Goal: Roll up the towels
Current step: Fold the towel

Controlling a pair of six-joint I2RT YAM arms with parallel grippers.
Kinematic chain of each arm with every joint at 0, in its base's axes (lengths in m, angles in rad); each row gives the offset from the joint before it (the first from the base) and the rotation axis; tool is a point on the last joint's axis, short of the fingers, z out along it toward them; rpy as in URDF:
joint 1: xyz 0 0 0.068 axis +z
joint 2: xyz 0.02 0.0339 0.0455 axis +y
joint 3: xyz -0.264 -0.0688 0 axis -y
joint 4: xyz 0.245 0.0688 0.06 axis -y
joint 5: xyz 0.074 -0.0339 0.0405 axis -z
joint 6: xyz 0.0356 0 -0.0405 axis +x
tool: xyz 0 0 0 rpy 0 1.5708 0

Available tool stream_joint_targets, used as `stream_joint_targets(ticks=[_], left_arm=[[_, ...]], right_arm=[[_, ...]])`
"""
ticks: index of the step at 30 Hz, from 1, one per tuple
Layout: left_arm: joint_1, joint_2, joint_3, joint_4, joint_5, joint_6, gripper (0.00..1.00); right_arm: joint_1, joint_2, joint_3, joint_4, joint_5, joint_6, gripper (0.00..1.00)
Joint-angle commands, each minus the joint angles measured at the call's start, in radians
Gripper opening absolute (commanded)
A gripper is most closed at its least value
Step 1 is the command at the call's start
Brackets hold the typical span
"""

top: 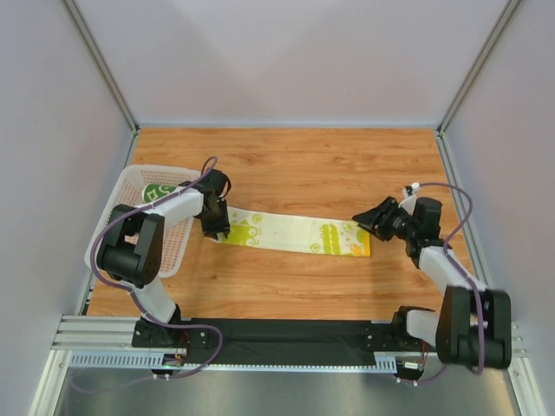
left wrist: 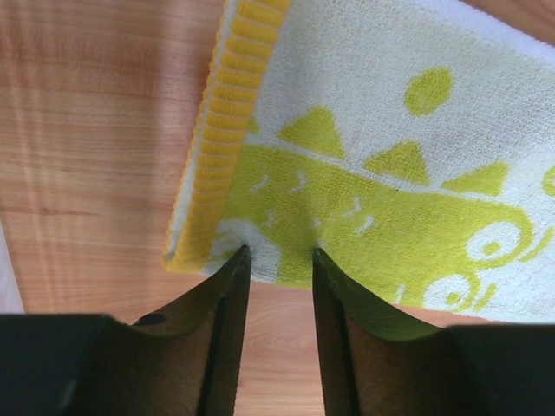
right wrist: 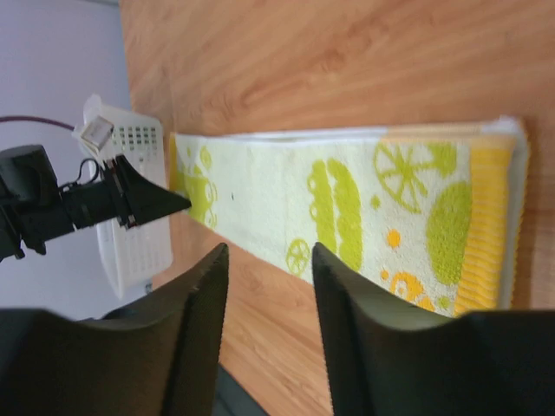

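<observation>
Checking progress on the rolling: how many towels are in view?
2. The flat towel lies centrally on the table; a green-white towel, apparently rolled, sits in the basket at left. More may hide there.

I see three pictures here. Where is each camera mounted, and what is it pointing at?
Top external: fixed above and behind the arms, looking down at the table, the towel and the white basket; both arms show whole.
Left wrist: on the left arm, facing down at the towel's yellow ribbed end; only the fingers of the left gripper show.
Right wrist: on the right arm, looking along the towel toward the white basket; the fingers of the right gripper show.
Shared: all three show the towel.
</observation>
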Motion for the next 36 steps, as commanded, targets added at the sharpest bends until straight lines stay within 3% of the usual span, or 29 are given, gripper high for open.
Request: stream_joint_targets(ticks=[1,3,6,12,22,28,36], left_arm=[[0.013,-0.032,0.024,-0.054,-0.016,0.008,0.44],[0.013,-0.052,0.041,-0.082,-0.013,0.007,0.5],[0.011,-0.112,0.067,-0.12,-0.008,0.008,0.56],[0.011,-0.261,0.137,-0.22,-0.013,0.042,0.79],[0.011,-0.498,0.217,-0.395,-0.162,0.153,0.8],[0.013,-0.623,0.112,-0.349,-0.215,0.189,0.8],[0.028,-0.634,0.032,-0.301,-0.219,0.192,0.8]], right_arm=[[0.0,-0.207,0.131,-0.355,0.238,-0.142,0.48],[0.0,-0.286,0.197,-0.529,0.34,-0.173,0.61],[0.0,-0.3,0.232,-0.705,0.408,-0.176,0.64],[0.0,-0.265,0.101,-0.692,0.28,-0.127,0.61],[0.0,-0.282,0.009,-0.683,0.339,-0.092,0.61],[0.0,-0.154,-0.011,-0.572,0.343,-0.069,0.52],[-0.002,-0.03,0.012,-0.476,0.373,-0.073,0.46]])
